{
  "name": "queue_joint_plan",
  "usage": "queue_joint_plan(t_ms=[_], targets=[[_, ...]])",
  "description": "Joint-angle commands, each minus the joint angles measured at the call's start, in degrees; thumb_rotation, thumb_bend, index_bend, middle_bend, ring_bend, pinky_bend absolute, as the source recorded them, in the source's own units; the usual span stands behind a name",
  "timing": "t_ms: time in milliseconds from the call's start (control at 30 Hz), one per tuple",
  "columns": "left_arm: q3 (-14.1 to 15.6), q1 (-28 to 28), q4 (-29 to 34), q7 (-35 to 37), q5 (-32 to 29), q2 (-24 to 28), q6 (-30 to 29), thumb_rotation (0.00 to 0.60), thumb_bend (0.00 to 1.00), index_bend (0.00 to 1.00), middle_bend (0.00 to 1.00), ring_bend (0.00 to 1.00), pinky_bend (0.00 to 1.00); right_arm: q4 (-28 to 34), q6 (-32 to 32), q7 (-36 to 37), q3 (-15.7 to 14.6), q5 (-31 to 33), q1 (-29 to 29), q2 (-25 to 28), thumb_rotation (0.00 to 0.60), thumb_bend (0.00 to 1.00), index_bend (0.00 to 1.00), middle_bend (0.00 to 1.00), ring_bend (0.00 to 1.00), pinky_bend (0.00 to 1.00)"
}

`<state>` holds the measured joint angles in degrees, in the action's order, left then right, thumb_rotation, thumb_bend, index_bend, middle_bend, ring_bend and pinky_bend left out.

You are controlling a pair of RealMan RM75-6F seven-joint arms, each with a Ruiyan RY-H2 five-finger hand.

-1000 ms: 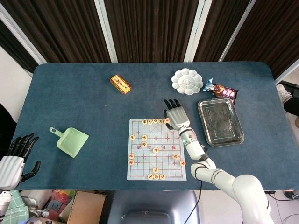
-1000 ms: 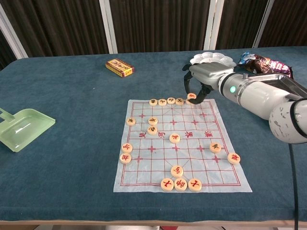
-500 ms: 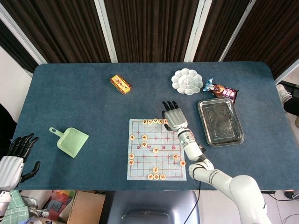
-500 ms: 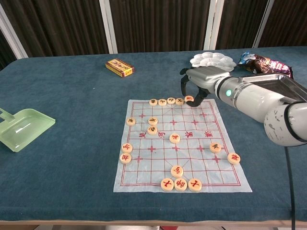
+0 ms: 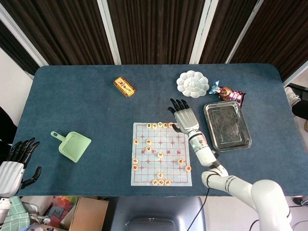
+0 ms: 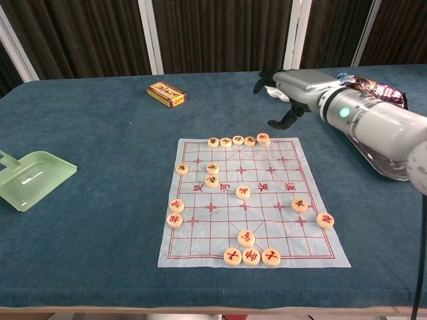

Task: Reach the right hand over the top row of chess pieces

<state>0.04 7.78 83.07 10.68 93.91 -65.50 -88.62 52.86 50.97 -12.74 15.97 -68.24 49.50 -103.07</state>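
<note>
The chess board sheet (image 5: 161, 166) (image 6: 267, 220) lies at the table's front middle. Its top row of round wooden pieces (image 5: 160, 125) (image 6: 238, 141) runs along the far edge, with the rightmost piece (image 6: 263, 139) at its end. My right hand (image 5: 184, 117) (image 6: 298, 88) hovers raised above the table, just beyond and to the right of that row's right end. Its fingers are spread and hold nothing. Other pieces (image 6: 243, 192) are scattered over the board. My left hand (image 5: 13, 166) hangs off the table's left front corner, fingers apart and empty.
A metal tray (image 5: 243, 139) (image 6: 383, 167) lies right of the board, with a snack packet (image 5: 231, 94) and a white flower-shaped palette (image 5: 192, 83) behind it. A yellow-red box (image 5: 124, 87) (image 6: 165, 94) sits at the back left. A green dustpan (image 5: 73, 146) (image 6: 30, 179) lies far left.
My right hand has lifted off the rightmost top-row piece and drawn back to the right, its fingers opening out. The left hand has not moved.
</note>
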Motion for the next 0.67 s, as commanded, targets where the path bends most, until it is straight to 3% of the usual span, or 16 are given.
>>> queue_joint_plan(t_ms=[33, 100, 167, 233, 333, 500, 667], targets=[[-0.4, -0.3, 0.1, -1.2, -0.6, -0.2, -0.5, 0.600, 0.43, 0.00, 0.00, 0.00, 0.00, 25.4, 14.2, -1.3, -6.3, -6.3, -12.8, 17.4, 0.600, 0.47, 0.09, 0.01, 0.00, 0.00], [-0.5, -0.6, 0.4, -2.8, -1.3, -0.3, -0.4, 0.600, 0.43, 0.00, 0.00, 0.00, 0.00, 37.9, 20.5, -4.5, -11.8, -8.0, -20.4, 26.8, 0.600, 0.45, 0.01, 0.00, 0.00, 0.00], [-0.4, -0.8, 1.4, -4.4, -2.1, -0.1, 0.3, 0.600, 0.43, 0.00, 0.00, 0.00, 0.00, 44.9, 26.1, -4.3, -17.0, -9.7, -27.0, 32.9, 0.600, 0.40, 0.00, 0.00, 0.00, 0.00], [-0.2, -0.9, 2.7, -6.5, -3.0, 0.2, 1.3, 0.600, 0.43, 0.00, 0.00, 0.00, 0.00, 45.7, 32.4, -0.8, -21.8, -12.5, -33.8, 35.7, 0.600, 0.37, 0.00, 0.00, 0.00, 0.00], [-0.1, -1.0, 4.2, -9.1, -3.4, 0.3, 1.9, 0.600, 0.43, 0.00, 0.00, 0.00, 0.00, 40.8, 35.9, -0.3, -25.4, -14.1, -39.2, 35.1, 0.600, 0.35, 0.00, 0.00, 0.00, 0.00], [0.1, -1.5, 5.2, -11.8, -2.6, -0.2, 1.1, 0.600, 0.43, 0.00, 0.00, 0.00, 0.00, 40.1, 40.3, 3.2, -24.5, -19.4, -41.0, 35.6, 0.600, 0.33, 0.00, 0.00, 0.00, 0.00], [0.4, -1.7, 5.2, -12.4, -1.9, -0.6, 0.7, 0.600, 0.43, 0.00, 0.00, 0.00, 0.00, 39.3, 40.5, 2.7, -23.2, -19.8, -42.1, 35.0, 0.600, 0.33, 0.00, 0.00, 0.00, 0.00]])
